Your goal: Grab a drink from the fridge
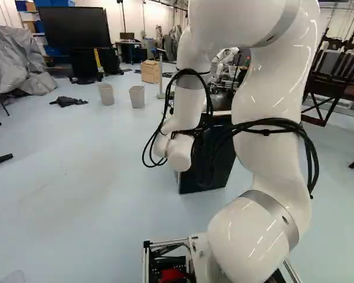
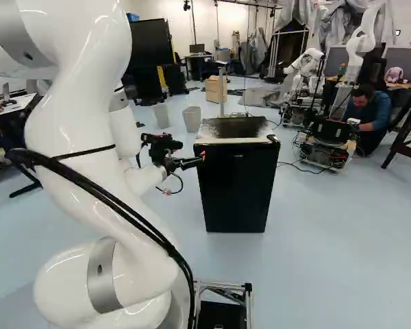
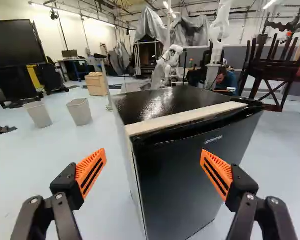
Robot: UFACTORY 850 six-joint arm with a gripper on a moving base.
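white arm (image 1: 271, 94), grey bands (image 2: 101, 267), black cables (image 1: 286, 124)

A grey bin (image 3: 39, 114) stands just beside a second bin (image 3: 80, 112), with a wooden cabinet (image 3: 96, 85), a large dark screen (image 3: 16, 44) and another robot (image 3: 166, 64) farther back

I'd log this as a robotics lab, with something of a workshop about it. White arm of another robot (image 2: 305, 67) ahead, a second white arm (image 2: 362, 34) rising near it. Loose cables (image 2: 305, 168) run over a pale, smooth floor (image 1: 76, 171). Grey sheeting (image 1: 15, 50) draped in heaps. I note a big dark screen (image 2: 149, 44), a wooden cabinet (image 3: 96, 84), and a far worktop (image 3: 75, 60) bearing a monitor (image 3: 69, 53). Overhead, bare ceiling beams and strip lights (image 3: 271, 4).
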